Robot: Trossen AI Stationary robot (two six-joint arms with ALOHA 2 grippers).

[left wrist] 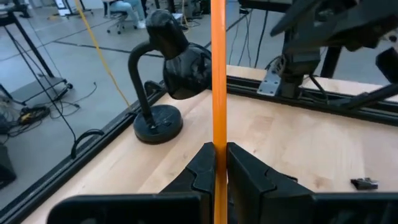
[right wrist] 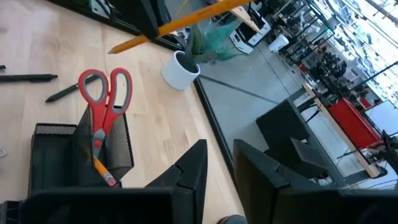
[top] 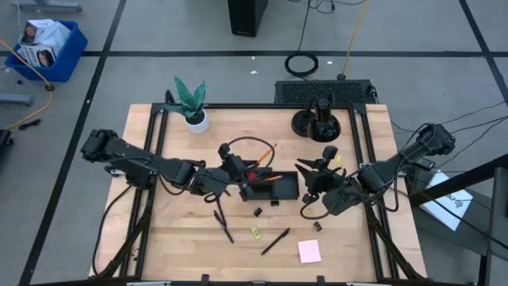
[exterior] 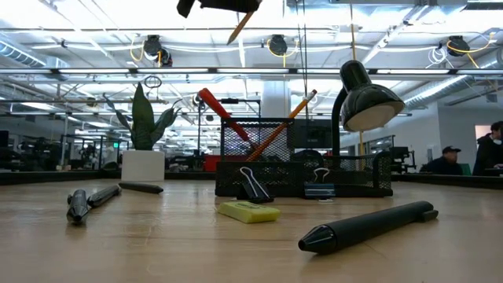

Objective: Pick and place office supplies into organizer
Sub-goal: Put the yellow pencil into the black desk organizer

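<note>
**Left end effector grips an orange pencil above the mesh organizer**

The left end effector [left wrist: 219, 163] is closed tight on a thin orange wooden pencil [left wrist: 219, 74], its two dark fingers [left wrist: 202, 168] pinching the shaft, and holds it above the wooden tabletop [top: 175, 238] beside the small black wire-mesh organizer tray [top: 270, 187]. The right end effector [right wrist: 217, 162] hovers empty on the tray's other side with a narrow gap between its fingers.

Red-handled scissors [right wrist: 104, 99] stand upright in one compartment of the organizer, handles up, and another orange pencil [exterior: 275, 126] leans in the tray next to them. Two small black binder clips [exterior: 253, 186] sit just in front of the tray. A flat yellow-green piece [exterior: 247, 211] lies near them, slim black pens [top: 223, 226] lie on the bare wood well apart from the tray, and a pale pink square sticky-note pad [top: 309, 251] rests near the tabletop's front edge.

A black gooseneck desk lamp [left wrist: 163, 68] and a green plant in a white pot [top: 193, 107] stand at the far side.
</note>
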